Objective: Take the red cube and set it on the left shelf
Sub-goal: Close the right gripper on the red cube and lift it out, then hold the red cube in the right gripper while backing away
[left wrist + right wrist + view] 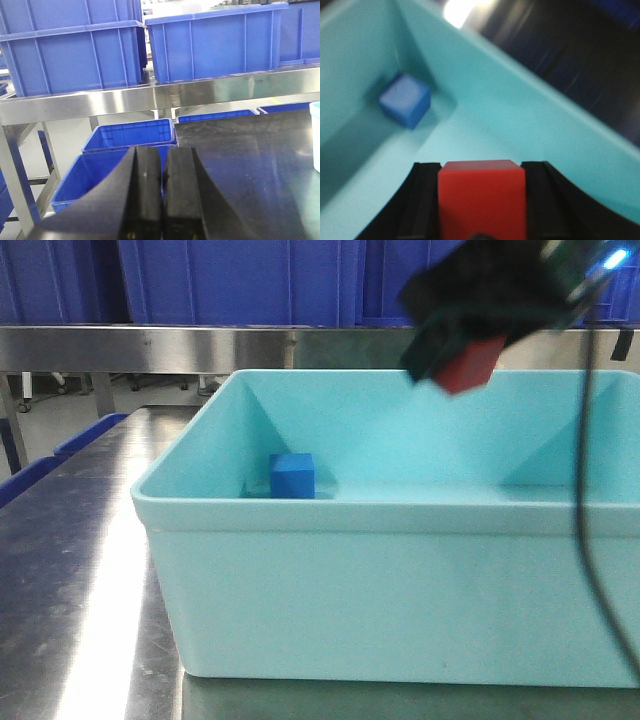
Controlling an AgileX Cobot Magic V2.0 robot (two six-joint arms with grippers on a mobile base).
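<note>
Left wrist-mounted view alone shows left jaws together; right jaws clamp red cube (481,197).

The red cube (481,205) is one flat red, unmarked. The blue cube (292,476) is a bright plain blue. The tub (400,590) is pale turquoise all over. The crates (215,45) are deep blue, ribbed with upright lines. The shelf (125,102) rail is brushed silver steel, the table (90,570) a near-black brown. The right gripper (481,172) and left gripper (162,167) are black.
</note>
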